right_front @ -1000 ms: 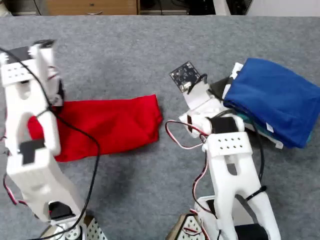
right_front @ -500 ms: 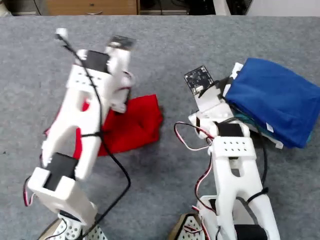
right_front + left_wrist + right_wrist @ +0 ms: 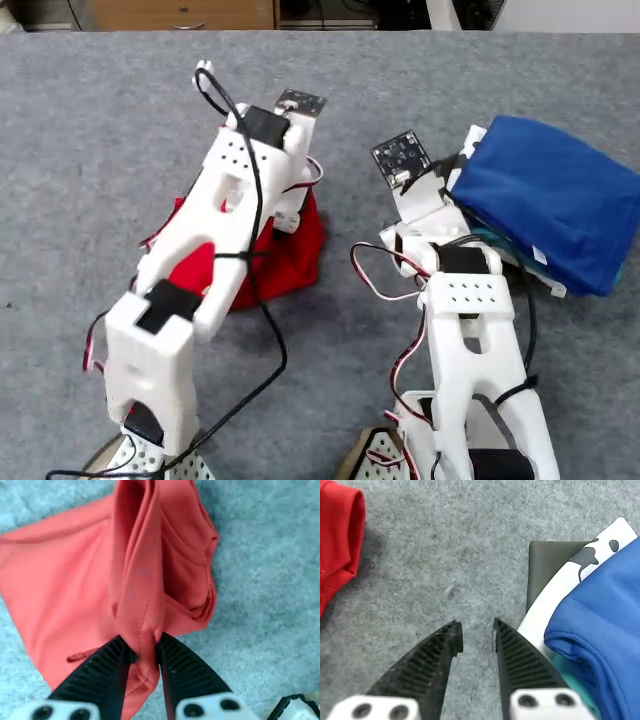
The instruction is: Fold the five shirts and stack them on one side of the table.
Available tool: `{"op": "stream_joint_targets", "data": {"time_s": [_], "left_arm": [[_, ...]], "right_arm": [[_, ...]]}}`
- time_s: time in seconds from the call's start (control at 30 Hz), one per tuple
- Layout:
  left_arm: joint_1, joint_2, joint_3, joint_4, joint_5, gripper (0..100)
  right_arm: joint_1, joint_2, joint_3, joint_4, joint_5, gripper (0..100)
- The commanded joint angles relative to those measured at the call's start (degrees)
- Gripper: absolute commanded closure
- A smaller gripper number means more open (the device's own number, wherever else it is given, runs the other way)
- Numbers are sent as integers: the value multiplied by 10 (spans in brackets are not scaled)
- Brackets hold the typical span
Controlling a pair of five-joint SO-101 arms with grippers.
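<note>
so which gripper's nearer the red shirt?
Left. The left gripper is shut on a fold of the red shirt; the right gripper hangs open over the table by the blue shirt, clear of it.

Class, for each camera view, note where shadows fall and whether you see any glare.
High view: even light, no glare, only a soft shadow on the table by the red shirt. Left wrist view: dark creases in the fold pinched by the left gripper. Right wrist view: a dim shadow on the table beside the red shirt's edge.
</note>
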Motion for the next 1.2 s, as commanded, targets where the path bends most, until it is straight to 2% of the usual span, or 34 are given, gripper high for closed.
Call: {"op": "stream_joint_targets", "data": {"time_s": [0.0,0.17,0.37,0.43,0.5,0.6,0.67,0.77,0.93,1.17], "left_arm": [[2,10,-49,8,6,891],[-32,10,-88,8,2,704],[-122,10,-172,8,2,697],[-173,16,-177,8,2,729],[-220,26,-154,6,4,823],[-252,70,-98,-14,5,990],[-261,109,-74,-20,4,950],[-265,170,-66,-51,5,954],[-295,249,-138,-81,40,981],[-367,336,-279,-77,95,981]], "right_arm": [[7,-2,-4,-11,3,878],[6,0,-31,18,4,878],[4,1,-103,93,11,878],[-17,1,-137,129,15,879],[-52,1,-167,167,19,884],[-123,5,-202,199,17,938],[-174,26,-218,202,17,970],[-221,99,-255,189,2,976],[-228,299,-389,175,-4,978],[-226,576,-661,276,-19,978]]}}
